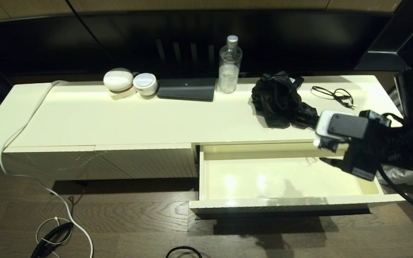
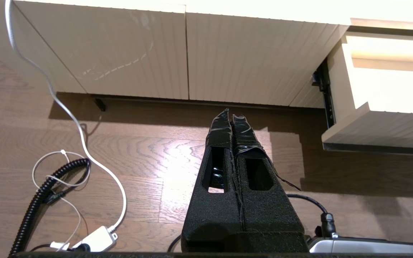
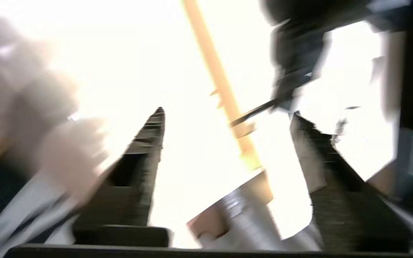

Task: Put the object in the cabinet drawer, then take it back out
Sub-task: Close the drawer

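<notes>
The black folding umbrella [image 1: 280, 100] lies in a loose heap on the cabinet top, right of centre, its handle end pointing toward my right arm. Below it the cabinet drawer [image 1: 256, 179] is pulled out, and its cream interior holds nothing. My right gripper [image 1: 322, 151] hovers over the drawer's back right corner, just in front of the umbrella. In the right wrist view the right gripper [image 3: 227, 113] is open with nothing between its fingers, and the umbrella [image 3: 296, 53] shows as a dark blur beyond them. My left gripper [image 2: 231, 113] is shut and parked low over the floor, left of the drawer [image 2: 378, 125].
On the cabinet top stand a clear bottle [image 1: 229, 64], a flat black box [image 1: 186, 89] and two white round devices [image 1: 118, 79]. A thin black cable loop [image 1: 333, 94] lies right of the umbrella. A white cable [image 1: 20, 132] trails to the floor, near a coiled black cord [image 1: 50, 236].
</notes>
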You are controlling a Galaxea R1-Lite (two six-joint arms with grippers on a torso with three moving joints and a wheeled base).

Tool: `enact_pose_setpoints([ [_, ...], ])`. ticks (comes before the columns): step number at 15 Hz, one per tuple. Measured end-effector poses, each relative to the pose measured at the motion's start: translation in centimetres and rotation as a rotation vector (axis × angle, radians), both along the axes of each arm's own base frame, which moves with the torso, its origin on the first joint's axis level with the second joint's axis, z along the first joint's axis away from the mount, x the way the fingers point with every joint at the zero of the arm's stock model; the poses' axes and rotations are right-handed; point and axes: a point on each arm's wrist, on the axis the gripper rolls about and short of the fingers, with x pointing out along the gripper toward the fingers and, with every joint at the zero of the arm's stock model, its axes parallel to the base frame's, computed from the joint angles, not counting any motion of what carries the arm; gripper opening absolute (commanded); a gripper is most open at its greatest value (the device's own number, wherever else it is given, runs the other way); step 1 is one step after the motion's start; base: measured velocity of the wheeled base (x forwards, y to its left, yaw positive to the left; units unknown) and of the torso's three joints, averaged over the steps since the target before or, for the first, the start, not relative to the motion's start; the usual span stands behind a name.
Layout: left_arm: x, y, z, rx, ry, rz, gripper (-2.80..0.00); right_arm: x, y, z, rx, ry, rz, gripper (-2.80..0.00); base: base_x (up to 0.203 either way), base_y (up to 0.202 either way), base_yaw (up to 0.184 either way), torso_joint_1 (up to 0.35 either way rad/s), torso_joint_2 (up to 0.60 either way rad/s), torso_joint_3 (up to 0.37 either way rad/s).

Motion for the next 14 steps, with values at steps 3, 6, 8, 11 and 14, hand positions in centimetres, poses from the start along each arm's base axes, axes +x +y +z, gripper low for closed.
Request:
enact_pose_setpoints([
  [3,0.0,0.0,0.0,0.000,0.000,0.000,-2.80,-4.0,-1.2,-3.0,-0.032,0.148,0.078,-2.80,0.000,0.000,0.000,0.000,0.00,0.000],
  [6,0.0,0.0,0.0,0.000,0.000,0.000,-2.80,-6.6,-2.2,-6.0,-0.057,0.236,0.111,-2.80,0.000,0.000,0.000,0.000,0.00,0.000],
  [8,0.0,0.0,0.0,0.000,0.000,-0.001,-2.80,-7.4,-2.6,-7.8,-0.071,0.269,0.115,-2.80,0.000,0.000,0.000,0.000,0.00,0.000],
  [11,0.0,0.0,0.0,0.000,0.000,0.000,-2.80,-7.3,-2.5,-10.3,-0.083,0.293,0.116,-2.80,0.000,0.000,0.000,0.000,0.00,0.000],
  [14,0.0,0.0,0.0,0.000,0.000,0.000,-2.80,-6.4,-2.0,-13.1,-0.090,0.304,0.119,-2.80,0.000,0.000,0.000,0.000,0.00,0.000],
])
